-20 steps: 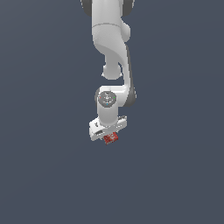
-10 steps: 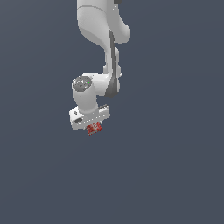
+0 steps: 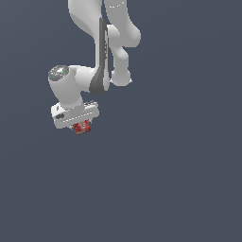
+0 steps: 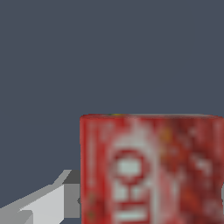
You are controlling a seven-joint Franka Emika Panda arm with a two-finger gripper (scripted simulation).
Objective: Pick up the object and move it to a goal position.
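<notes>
Red box (image 3: 81, 127) sits clamped in the claw (image 3: 80, 125), lifted clear with no bench or goal marker in view, so carry it smoothly, hold squeeze constant and avoid wrist jerks that could let it slip. Arm hangs from above, elbow folded, wrist swung toward the exterior view's left, claw pointing down; wrist view shows box (image 4: 153, 170) close against one finger (image 4: 43, 205).

White arm comes down from the top of the exterior view, folds at the elbow and swings toward that view's left. Wrist sits low, tilted slightly, claw (image 3: 81, 126) pointing down. Fingers closed around the red box (image 3: 82, 127), which pokes out below the palm. Wrist view shows one grey finger (image 4: 48, 203) touching the box's side.
</notes>
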